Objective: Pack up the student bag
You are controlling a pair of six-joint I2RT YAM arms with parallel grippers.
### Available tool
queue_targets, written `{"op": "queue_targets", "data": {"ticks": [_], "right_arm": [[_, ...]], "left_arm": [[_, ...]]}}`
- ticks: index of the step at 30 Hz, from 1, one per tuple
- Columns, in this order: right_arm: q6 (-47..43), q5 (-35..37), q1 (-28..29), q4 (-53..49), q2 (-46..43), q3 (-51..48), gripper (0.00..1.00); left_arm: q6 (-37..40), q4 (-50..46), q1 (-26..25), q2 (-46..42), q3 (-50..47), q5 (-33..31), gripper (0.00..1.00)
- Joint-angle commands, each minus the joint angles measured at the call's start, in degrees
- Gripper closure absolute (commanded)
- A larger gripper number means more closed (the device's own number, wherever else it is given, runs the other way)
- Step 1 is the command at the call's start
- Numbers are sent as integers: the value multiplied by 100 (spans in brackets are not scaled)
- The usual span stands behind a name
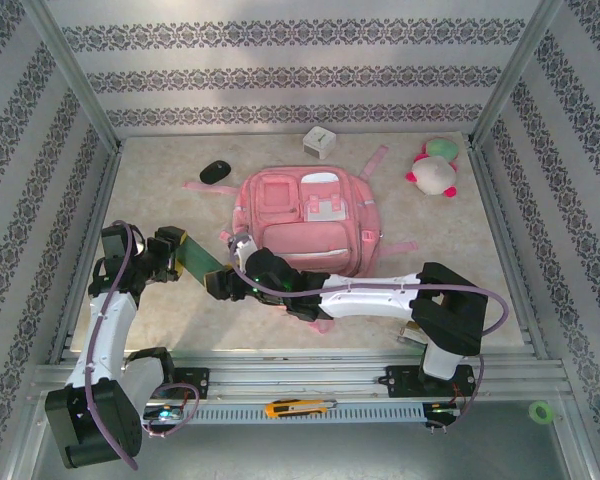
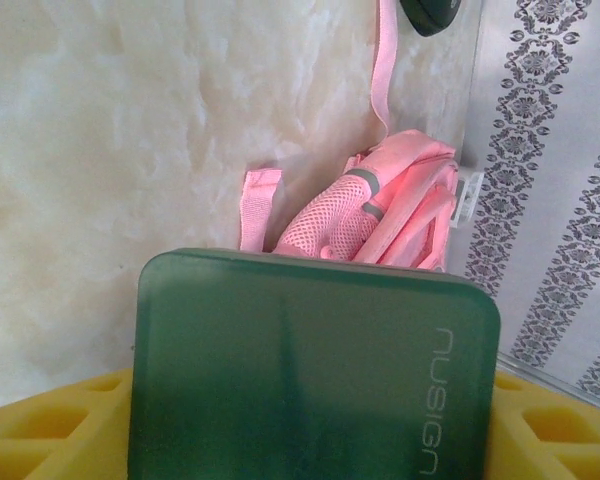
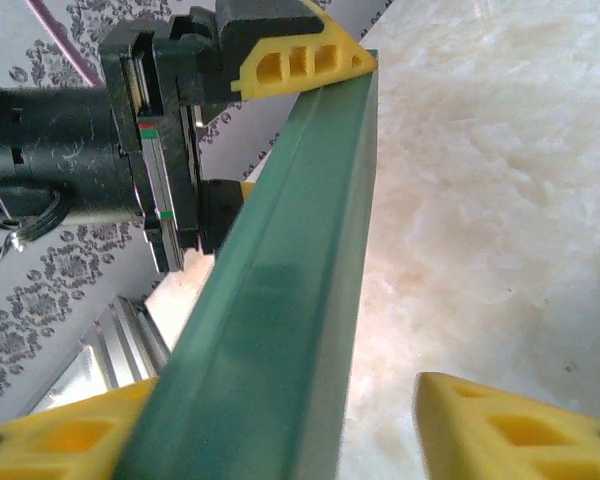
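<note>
Left fingers [image 2: 40, 435] pinch a flat green case [image 2: 310, 370], right fingers [image 3: 520, 420] spread loose round its other end; pink backpack [image 1: 310, 230] flat on table [image 1: 160, 190], likely soft, light, floppy, so grip a zip edge or strap.

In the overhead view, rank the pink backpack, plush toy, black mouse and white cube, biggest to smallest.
1. pink backpack, by far.
2. plush toy.
3. white cube and black mouse look about alike; I won't rank them.
</note>
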Motion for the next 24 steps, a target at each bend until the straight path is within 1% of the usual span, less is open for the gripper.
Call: {"op": "queue_targets", "data": {"ticks": [1, 3, 5, 8, 10, 12, 14, 15, 17, 18, 19, 24], "right_arm": [[174, 266, -12, -125, 179, 216, 48], [189, 159, -14, -49, 244, 255, 54], [178, 104, -17, 4, 273, 284, 58], [169, 111, -16, 61, 241, 228, 67], [182, 165, -15, 157, 146, 103, 72], [222, 234, -19, 226, -11, -64, 76], [206, 276, -29, 219, -184, -236, 77], [204, 289, -51, 197, -321, -345, 78], [290, 203, -153, 152, -608, -611, 78], [387, 85, -242, 102, -787, -782, 77], [499, -51, -346, 66, -942, -938, 77], [875, -829, -1107, -144, -2026, -1878, 77]], "left_arm": [[-394, 257, -133, -110, 101, 74, 54], [-444, 334, -174, -96, 87, 61, 54], [-469, 374, -204, -81, 93, 59, 52], [-396, 337, -231, -51, 135, 48, 50], [-313, 284, -239, -24, 164, 24, 45], [-214, 230, -242, -22, 172, -21, 37], [-67, 164, -240, -32, 192, -82, 32], [35, 93, -240, -34, 229, -127, 27], [283, -98, -240, -55, 339, -278, 14], [450, -178, -240, -69, 394, -369, 5], [576, -291, -243, -81, 459, -463, 0], [1393, -368, -302, -40, 692, -892, 0]]}}
